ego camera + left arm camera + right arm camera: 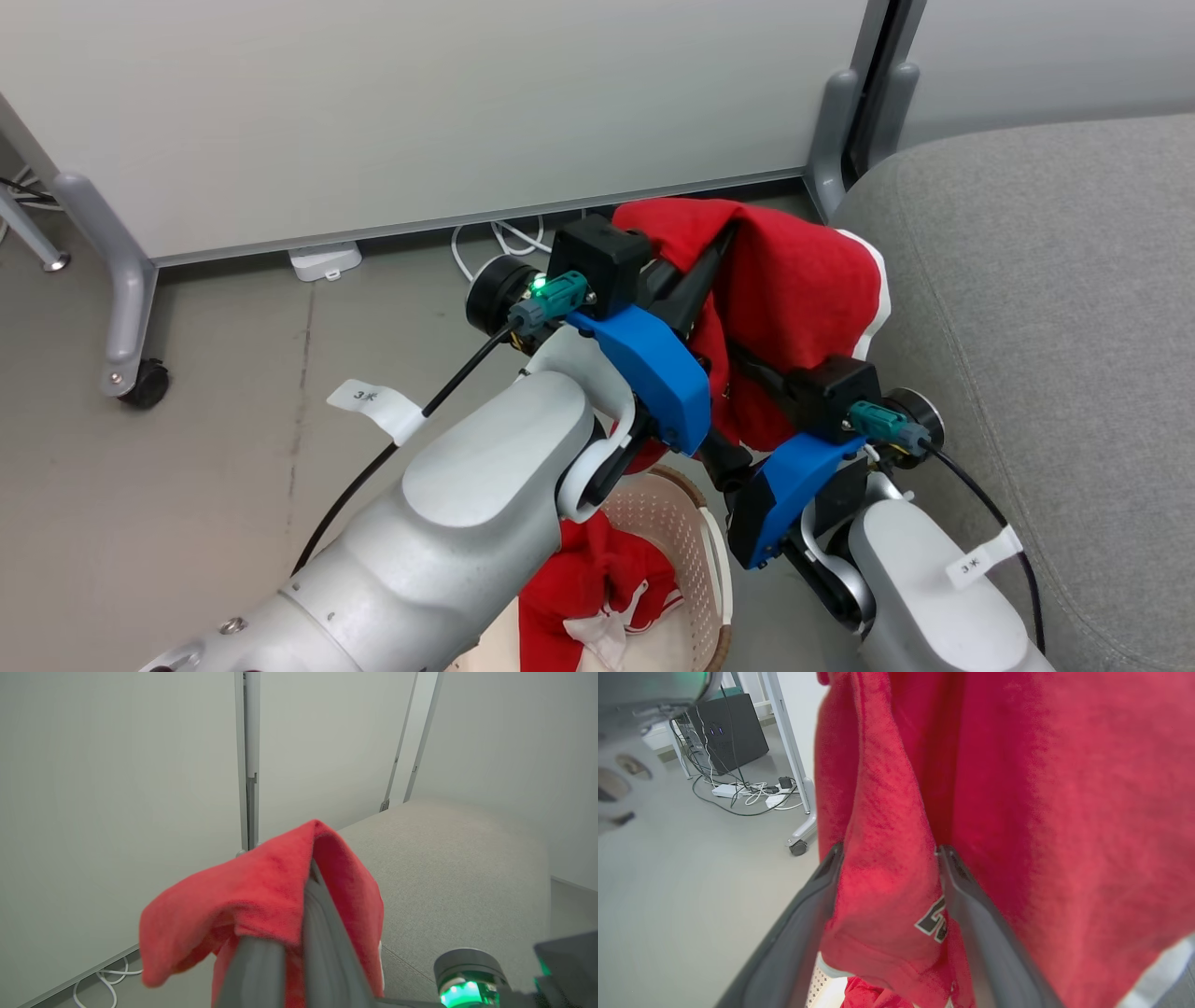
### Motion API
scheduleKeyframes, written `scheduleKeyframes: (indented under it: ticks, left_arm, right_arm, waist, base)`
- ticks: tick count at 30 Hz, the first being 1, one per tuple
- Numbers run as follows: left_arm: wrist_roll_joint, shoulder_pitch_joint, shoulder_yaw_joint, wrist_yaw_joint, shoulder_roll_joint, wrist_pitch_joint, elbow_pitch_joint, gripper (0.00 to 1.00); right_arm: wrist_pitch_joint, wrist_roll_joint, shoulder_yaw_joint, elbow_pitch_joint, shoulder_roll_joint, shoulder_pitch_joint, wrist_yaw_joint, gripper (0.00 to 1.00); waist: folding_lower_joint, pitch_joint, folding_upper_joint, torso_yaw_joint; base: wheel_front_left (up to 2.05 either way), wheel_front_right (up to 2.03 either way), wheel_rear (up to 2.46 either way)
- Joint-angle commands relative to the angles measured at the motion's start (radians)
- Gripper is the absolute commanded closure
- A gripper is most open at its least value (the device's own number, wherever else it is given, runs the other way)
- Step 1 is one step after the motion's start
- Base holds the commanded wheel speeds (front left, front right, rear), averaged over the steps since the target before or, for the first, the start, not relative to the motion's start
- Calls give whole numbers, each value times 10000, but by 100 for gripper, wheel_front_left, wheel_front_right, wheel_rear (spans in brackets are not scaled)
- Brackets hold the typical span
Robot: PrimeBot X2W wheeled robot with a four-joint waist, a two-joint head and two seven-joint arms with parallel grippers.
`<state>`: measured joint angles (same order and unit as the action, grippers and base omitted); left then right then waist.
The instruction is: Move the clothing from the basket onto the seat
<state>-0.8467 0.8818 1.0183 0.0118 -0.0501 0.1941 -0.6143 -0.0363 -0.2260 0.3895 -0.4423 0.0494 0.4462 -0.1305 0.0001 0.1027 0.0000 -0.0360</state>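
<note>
Beside the seat [458, 868], left hand [312, 872] pinches clothing [243, 891].

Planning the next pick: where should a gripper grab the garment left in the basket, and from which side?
Probably the raised red fold of the garment, coming straight down from above: it lies crumpled in the basket, whose walls block side approaches.
</note>
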Motion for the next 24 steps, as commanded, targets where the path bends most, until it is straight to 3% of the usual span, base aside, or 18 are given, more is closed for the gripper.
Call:
scheduleKeyframes:
  ticks: [1, 7, 8, 9, 24]
  left_arm:
    - [-95, 176, 63, 54, -8, 71, -25, 100]
    - [-350, 291, 279, 64, -7, 131, -42, 100]
    - [-398, 296, 331, 66, -8, 138, -43, 100]
    - [-427, 301, 378, 75, -7, 146, -48, 100]
    - [-946, 231, 736, 122, -7, 299, -393, 100]
  right_arm:
    - [55, -6, 64, -243, 19, 280, -5, 0]
    - [20, -306, 618, -1075, 21, 884, -5, 2]
    - [-2, -366, 677, -1213, 21, 952, -5, 58]
    - [-65, -378, 734, -1323, 21, 1029, -5, 100]
    - [-587, -1120, 1321, -2371, 19, 936, -5, 100]
  waist:
    - [-1, -4, 0, 26]
    - [-1, -26, 0, 86]
    - [-1, -38, 0, 99]
    - [-1, -49, 0, 110]
    - [-1, -411, 0, 7]
  base:
    - [0, 0, 0]
    - [0, 0, 0]
    - [0, 0, 0]
    - [0, 0, 0]
    - [0, 0, 0]
